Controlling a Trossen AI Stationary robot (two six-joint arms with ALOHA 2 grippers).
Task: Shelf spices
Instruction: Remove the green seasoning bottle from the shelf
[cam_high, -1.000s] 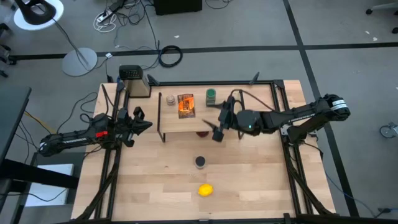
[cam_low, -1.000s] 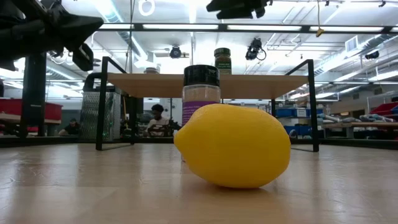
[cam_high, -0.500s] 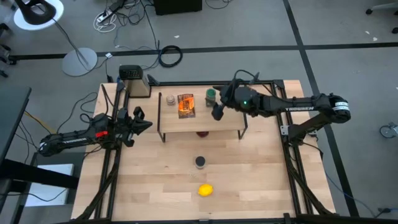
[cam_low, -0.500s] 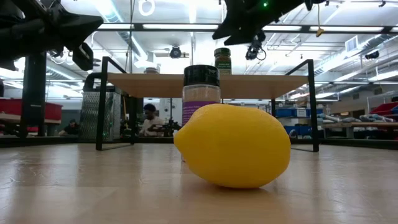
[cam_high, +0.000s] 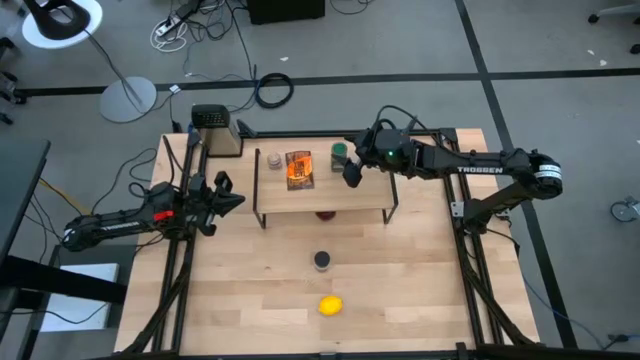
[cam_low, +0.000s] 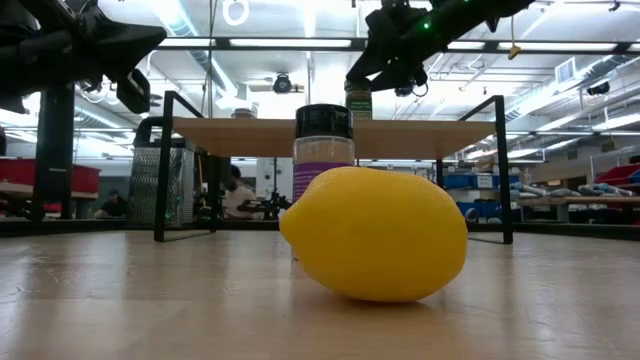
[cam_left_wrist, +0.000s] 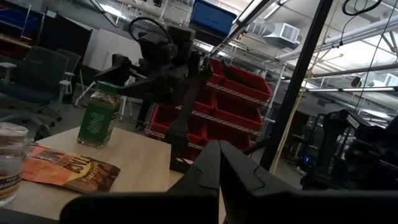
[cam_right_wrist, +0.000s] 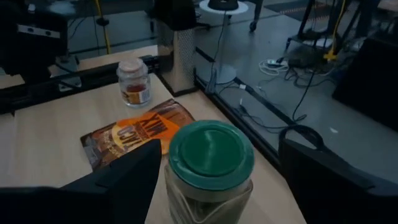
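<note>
The shelf (cam_high: 322, 190) stands at the table's far middle. On its wooden top are a pale jar (cam_high: 273, 160), an orange packet (cam_high: 299, 168) and a green-lidded jar (cam_high: 339, 153). The purple jar with a black lid (cam_high: 321, 260) stands on the table in front of the shelf. My right gripper (cam_high: 350, 172) hovers open just to the near right of the green jar (cam_right_wrist: 210, 155). One finger (cam_right_wrist: 134, 177) is on each side of the jar, apart from it. My left gripper (cam_high: 228, 196) waits shut left of the shelf.
A yellow lemon (cam_high: 330, 305) lies near the table's front, close before the low camera (cam_low: 375, 235). A small dark red round thing (cam_high: 325, 213) sits under the shelf's near edge. A metal grater (cam_high: 215, 130) stands at the far left corner. Black rails (cam_high: 180, 270) run along both table sides.
My right gripper has swung from the shelf's near edge toward the table's far edge, over the shelf top, to the green jar. It has rolled a little on the way. The jars, the packet and my left arm have kept still.
</note>
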